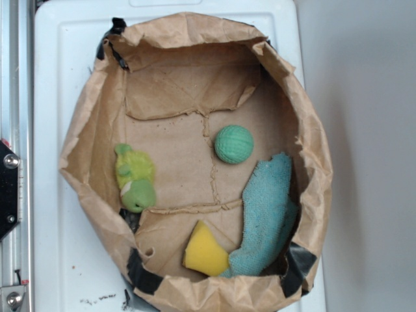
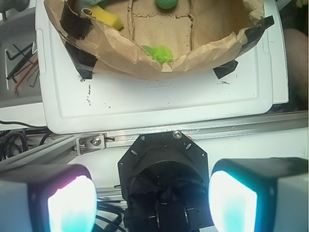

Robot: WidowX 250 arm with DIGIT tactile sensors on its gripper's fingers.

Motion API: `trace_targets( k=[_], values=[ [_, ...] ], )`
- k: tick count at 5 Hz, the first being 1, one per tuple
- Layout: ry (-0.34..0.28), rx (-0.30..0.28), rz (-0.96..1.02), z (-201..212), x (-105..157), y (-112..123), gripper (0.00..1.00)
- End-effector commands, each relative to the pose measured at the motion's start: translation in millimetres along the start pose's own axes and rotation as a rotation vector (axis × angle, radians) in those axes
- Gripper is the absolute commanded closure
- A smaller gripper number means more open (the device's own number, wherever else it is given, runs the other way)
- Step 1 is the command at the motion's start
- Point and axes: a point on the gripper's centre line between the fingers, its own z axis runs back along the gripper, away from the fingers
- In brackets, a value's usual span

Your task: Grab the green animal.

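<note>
Green animal (image 1: 134, 179) lies inside the paper bag (image 1: 91, 117), against the bag's left wall in the exterior view, its lime-yellow fuzzy body toward the top of the picture and its rounded darker green head toward the bottom. It touches nothing but the bag. A teal ball (image 1: 233, 143) sits well apart from it, right of the bag's middle. A blue cloth (image 1: 268, 214) stretches along the right wall below the ball, and a yellow sponge (image 1: 205, 250) rests just beside the cloth's lower end, near the bottom edge. The bag's rim is rolled down and patched with black tape (image 1: 300, 262) at several spots. The bag stands on a white tray (image 1: 58, 65), with a metal rail (image 1: 13, 97) along the left.

In the wrist view the gripper (image 2: 152, 198) is off the tray, on the near side of the rail (image 2: 193, 130), far from the bag (image 2: 120, 48). Its two fingers (image 2: 72, 205) stand wide apart, with nothing between them. Over the bag's near rim, part of the green animal (image 2: 159, 52) shows, with the sponge (image 2: 108, 18) and ball (image 2: 166, 4) farther in. Allen keys (image 2: 21, 63) lie left of the tray (image 2: 159, 99)
</note>
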Motion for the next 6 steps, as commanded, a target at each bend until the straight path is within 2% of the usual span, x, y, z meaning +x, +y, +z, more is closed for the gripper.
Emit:
trace_targets(
  k=[1,2,3,4,5,6],
  values=[
    [0.0,0.0,0.0,0,0,0,0.0],
    [0.023,0.038,-0.02,-21,48,12,0.0],
    [0.015,0.07,-0.085,-34,90,19,0.0],
    [0.024,0.08,-0.182,-41,100,23,0.0],
    [0.016,0.103,-0.351,-57,121,30,0.0],
    [0.037,0.102,-0.501,-83,136,28,0.0]
  ],
)
